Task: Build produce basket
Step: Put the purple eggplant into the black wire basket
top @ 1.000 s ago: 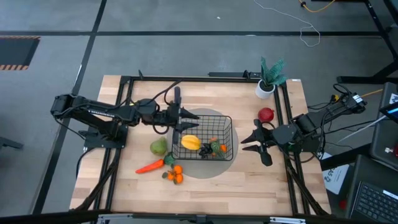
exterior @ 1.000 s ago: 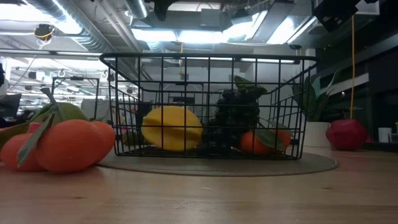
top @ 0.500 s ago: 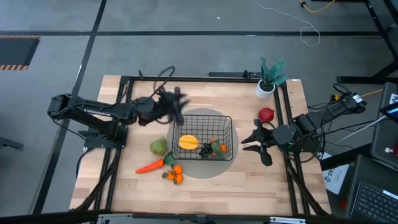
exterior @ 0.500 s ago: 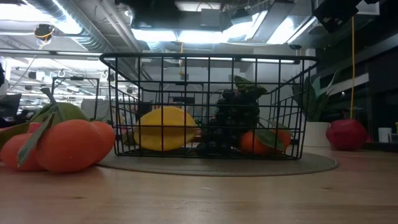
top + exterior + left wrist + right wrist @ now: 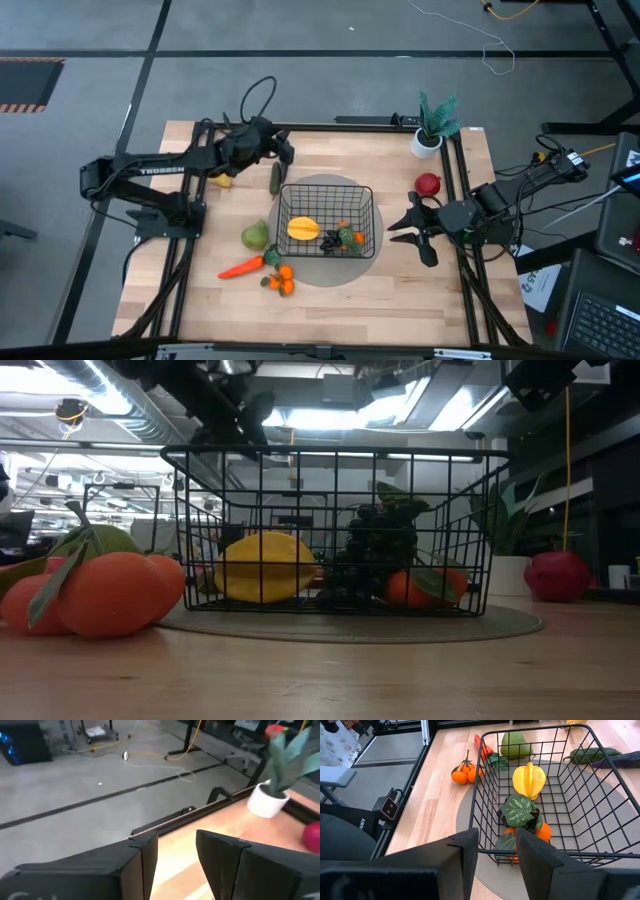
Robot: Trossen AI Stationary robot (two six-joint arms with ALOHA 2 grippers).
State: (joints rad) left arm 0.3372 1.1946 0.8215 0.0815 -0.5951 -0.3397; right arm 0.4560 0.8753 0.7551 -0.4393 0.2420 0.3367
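Black wire-mesh basket (image 5: pixel 325 221) sits on a grey round mat (image 5: pixel 300 272) at mid worktop (image 5: pixel 440 290). Inside it lie a yellow piece (image 5: pixel 304 229), dark grapes (image 5: pixel 331 243) and small oranges (image 5: pixel 543 832).

Outside it: green pear (image 5: pixel 255 236), orange carrot (image 5: pixel 241 268) and an orange cluster (image 5: pixel 281 279) on its left side; a dark eggplant (image 5: pixel 276 177) beyond its far left corner; a yellow item (image 5: pixel 222 181), partly hidden under the left arm; red apple (image 5: pixel 428 184) on the right, near the potted plant (image 5: pixel 433 122).

Left gripper (image 5: pixel 281 148) hangs above the far edge of the worktop, near the eggplant; its jaws stand slightly apart with nothing between them. Right gripper (image 5: pixel 408 224) waits beside the basket's right wall, jaws parted and empty.

Judgement: loading is partly done and the left arm is between picks. The eggplant looks the nearest candidate; taking it calls for lowering over it, jaws aligned across its narrow body.
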